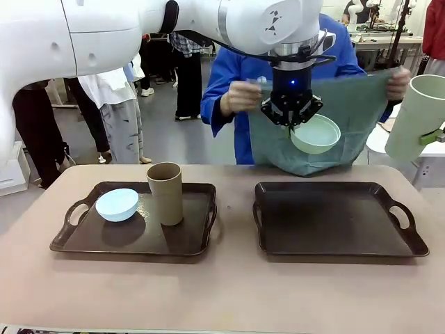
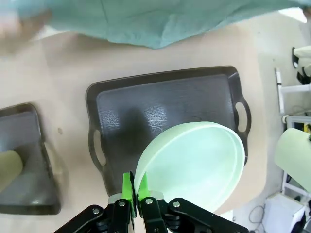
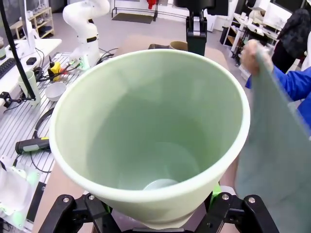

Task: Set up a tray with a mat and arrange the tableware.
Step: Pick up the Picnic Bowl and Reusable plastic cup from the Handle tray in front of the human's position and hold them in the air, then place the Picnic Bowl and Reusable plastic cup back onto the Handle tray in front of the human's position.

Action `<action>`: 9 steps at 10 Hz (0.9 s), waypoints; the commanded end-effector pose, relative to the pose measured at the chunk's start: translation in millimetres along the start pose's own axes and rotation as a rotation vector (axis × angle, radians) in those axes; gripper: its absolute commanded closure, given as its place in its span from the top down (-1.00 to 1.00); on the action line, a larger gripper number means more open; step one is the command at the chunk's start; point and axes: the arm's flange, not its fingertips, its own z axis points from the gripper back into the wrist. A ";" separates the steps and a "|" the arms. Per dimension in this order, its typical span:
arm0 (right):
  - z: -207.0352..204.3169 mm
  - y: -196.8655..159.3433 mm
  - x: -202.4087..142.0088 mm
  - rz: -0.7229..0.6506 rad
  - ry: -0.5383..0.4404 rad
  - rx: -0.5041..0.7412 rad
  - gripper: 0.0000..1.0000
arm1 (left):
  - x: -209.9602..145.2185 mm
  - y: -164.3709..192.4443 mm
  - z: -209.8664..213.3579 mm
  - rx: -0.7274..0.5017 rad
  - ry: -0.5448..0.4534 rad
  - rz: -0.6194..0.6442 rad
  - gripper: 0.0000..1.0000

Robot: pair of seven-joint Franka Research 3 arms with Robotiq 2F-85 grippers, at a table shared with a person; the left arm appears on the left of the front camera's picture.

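Pale green bowl [image 2: 194, 165] pinched by its rim between the pressed-together pads of the left gripper [image 2: 135, 187] — mat not yet down.

Directly below that gripper lies the dark tray [image 1: 334, 216], bare. Just beyond the gripper, a person's hands [image 1: 240, 97] hold the teal mat [image 1: 348, 111] spread in the air. To its right, the right gripper [image 3: 155, 218] carries the pale green tumbler [image 3: 146, 126] aloft, jaws wide around it. Off to its left, a second tray [image 1: 90, 240] bears the light blue bowl [image 1: 117, 204] and tan tumbler [image 1: 165, 193]. By my judgement the task is at an early stage — the mat must land first, and the hanging bowl and arm leave room for it beneath.
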 end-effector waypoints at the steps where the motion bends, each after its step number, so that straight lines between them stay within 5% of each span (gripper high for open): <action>1: -0.4 -1.8 0.5 0.007 0.006 -0.002 0.61 | 1.6 -0.2 1.9 -0.011 -0.009 -0.006 -1.00; 9: -0.4 -1.8 0.5 0.007 0.006 -0.002 0.61 | 1.6 -0.2 1.9 -0.011 -0.009 -0.006 -1.00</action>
